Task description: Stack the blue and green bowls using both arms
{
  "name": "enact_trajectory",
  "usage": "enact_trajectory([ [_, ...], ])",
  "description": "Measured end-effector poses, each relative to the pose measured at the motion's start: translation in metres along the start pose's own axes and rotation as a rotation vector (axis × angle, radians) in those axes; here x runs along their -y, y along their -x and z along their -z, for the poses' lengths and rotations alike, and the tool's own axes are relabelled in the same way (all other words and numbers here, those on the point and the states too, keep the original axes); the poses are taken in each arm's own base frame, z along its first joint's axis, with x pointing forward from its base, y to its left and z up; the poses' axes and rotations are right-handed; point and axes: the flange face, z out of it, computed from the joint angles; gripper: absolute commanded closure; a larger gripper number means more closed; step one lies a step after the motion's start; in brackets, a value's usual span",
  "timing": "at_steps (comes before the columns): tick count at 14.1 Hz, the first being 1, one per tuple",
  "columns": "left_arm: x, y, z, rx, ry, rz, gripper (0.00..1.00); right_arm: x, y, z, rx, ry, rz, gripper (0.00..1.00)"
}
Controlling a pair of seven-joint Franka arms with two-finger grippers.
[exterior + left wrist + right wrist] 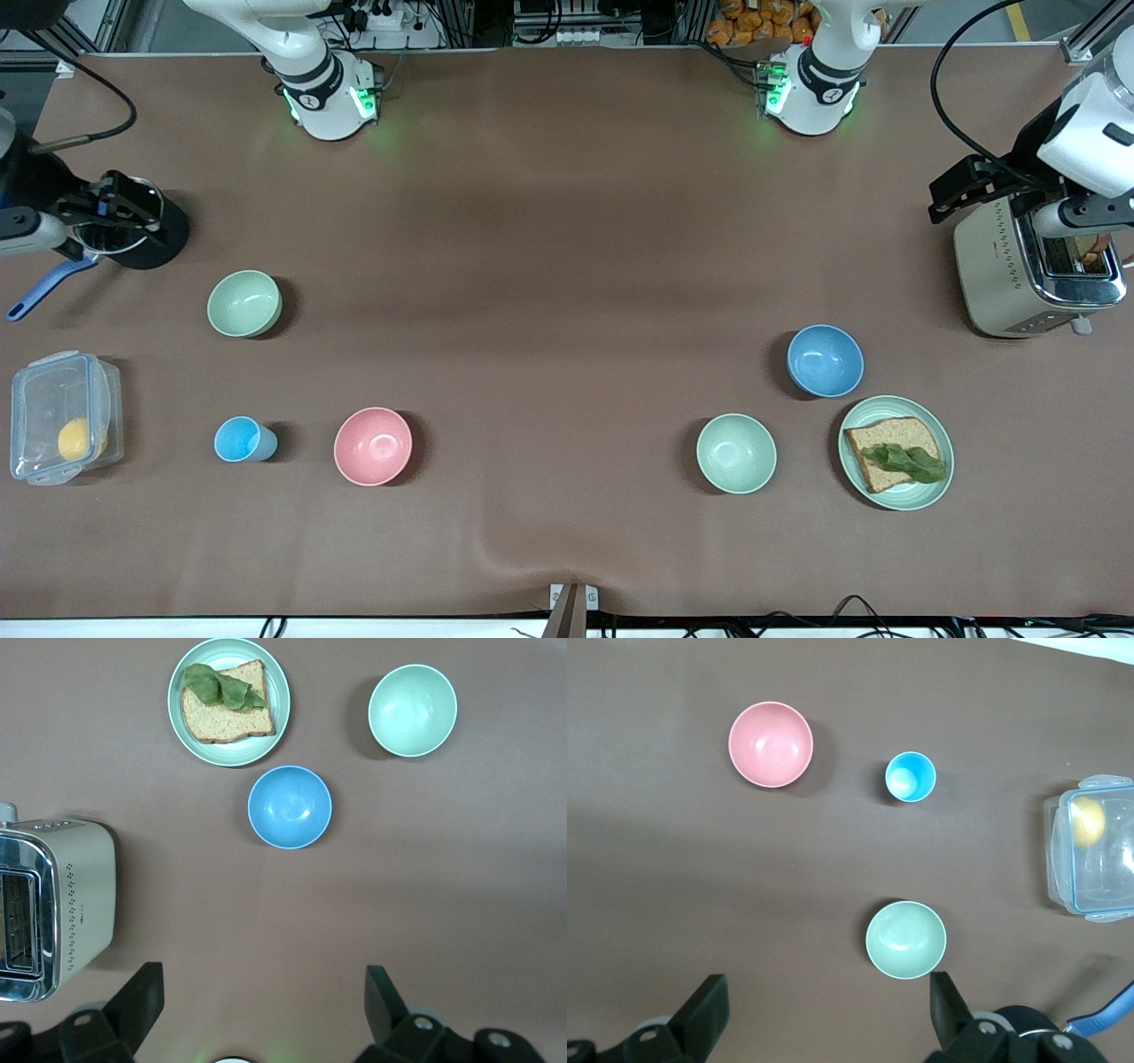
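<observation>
Front view: blue bowl [825, 360] sits upright twd the left arm's end of the table, just beside the plate [941, 439] w/ bread and a bit farther from the camera than it. A paler mint bowl [735, 453] lies nearer the camera. Green bowl [244, 303] is well apart, twd the right arm's end, upright, farther from the camera than the cup [244, 439] and pink bowl [373, 446]. Left gripper [966, 188] hangs up by the toaster [1001, 275]; right gripper [120, 211] is over a black pot [155, 244]. Neither is near a bowl yet.

Left wrist view: left gripper [263, 992] has its jaws spread wide, nothing between them. Blue bowl [290, 806] is mouth-up, rim clear all round.

Right wrist view: right gripper [826, 1005] is likewise wide apart and empty. Green bowl [905, 939] is mouth-up, well below the camera.

Handling (my guess): both look like light, stiff, matte bowls, prob. plastic or similar, not v. slippery but thin-walled. Best hold is a pinch on the rim, one finger inside, one outside. Being round, there's no long axis; axis is vertical, openings up, so any approach angle works. Keep them level so they nest.
</observation>
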Motion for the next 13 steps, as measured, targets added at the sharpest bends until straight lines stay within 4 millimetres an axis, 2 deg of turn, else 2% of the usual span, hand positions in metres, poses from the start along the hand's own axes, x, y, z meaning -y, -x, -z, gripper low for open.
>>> enact_trajectory([
  [7, 0.0, 0.0, 0.0, 0.0, 0.0, 0.0, 0.0, -0.003, -0.001, -0.003, 0.005, -0.001, -0.006, 0.0],
  [10, 0.0, 0.0, -0.001, 0.001, 0.0, -0.001, 0.0, -0.007, -0.011, -0.028, 0.049, -0.009, -0.007, 0.0],
  [13, -0.001, 0.0, -0.001, 0.003, 0.0, -0.003, 0.0, -0.025, -0.022, -0.06, 0.094, -0.018, -0.034, 0.0],
])
